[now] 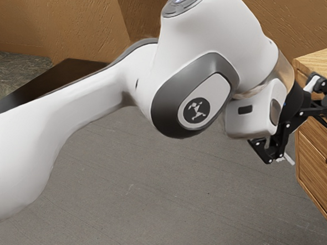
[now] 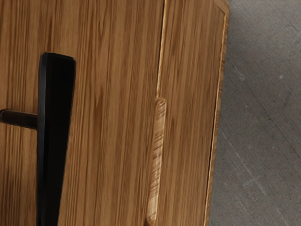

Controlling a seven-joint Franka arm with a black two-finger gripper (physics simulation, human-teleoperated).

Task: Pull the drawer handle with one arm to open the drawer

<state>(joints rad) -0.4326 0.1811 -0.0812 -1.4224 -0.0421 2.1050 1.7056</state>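
A light wooden cabinet stands at the exterior view's right edge, with drawer fronts facing the arm. My black gripper is right up against the upper part of that front, its fingers spread open with nothing held between them. In the wrist view the wood-grain drawer front is very close. On it sits a long black bar handle on a short post, off to one side of my hand. A narrow wooden ridge handle lies along the seam beside the neighbouring panel.
Grey carpet-like floor spreads under the arm and beside the cabinet. A dark low block sits behind the arm by the tan wall. My own white arm covers much of the exterior view.
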